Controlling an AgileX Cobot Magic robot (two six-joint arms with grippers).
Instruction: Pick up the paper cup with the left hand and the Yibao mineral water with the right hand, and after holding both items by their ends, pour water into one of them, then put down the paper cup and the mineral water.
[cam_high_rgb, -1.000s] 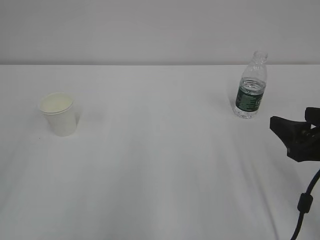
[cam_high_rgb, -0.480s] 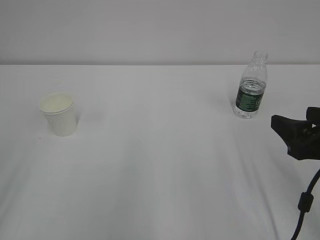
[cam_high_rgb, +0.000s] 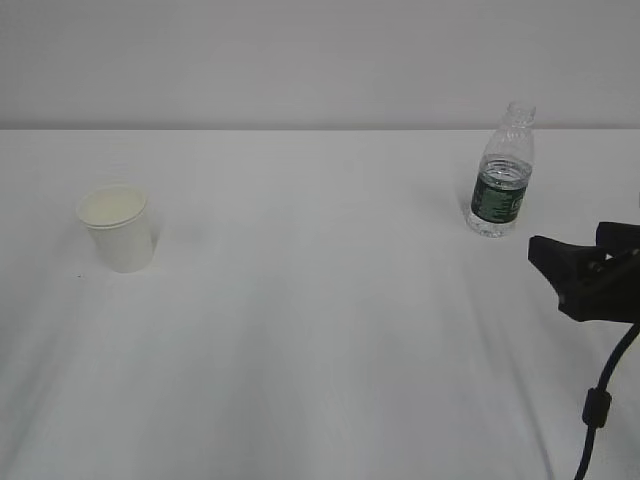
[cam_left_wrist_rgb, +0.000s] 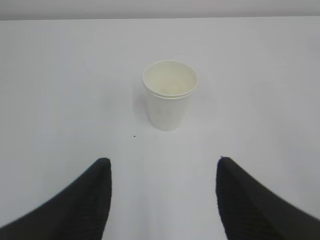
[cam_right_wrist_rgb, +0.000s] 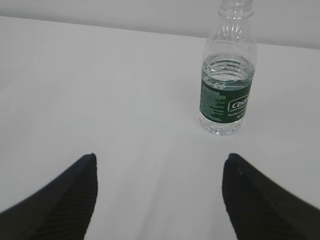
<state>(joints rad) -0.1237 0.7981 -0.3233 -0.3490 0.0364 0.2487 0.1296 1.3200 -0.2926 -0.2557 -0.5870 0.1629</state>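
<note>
The cup (cam_left_wrist_rgb: 169, 95) stands upright on the table's (cam_high_rgb: 320, 330) left, the bottle (cam_right_wrist_rgb: 227, 80) (uncapped, part full) on its right. Both grippers, left (cam_left_wrist_rgb: 162, 172) and right (cam_right_wrist_rgb: 160, 170), are spread wide and empty, each short of its target. The cup looks light and crushable: grip gently near the base. The bottle seems slick and soft-walled: take its lower end

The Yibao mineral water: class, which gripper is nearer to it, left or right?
Right. The right gripper is open just short of the Yibao mineral water, which stands ahead of it. The left gripper faces the paper cup across the table.
</note>
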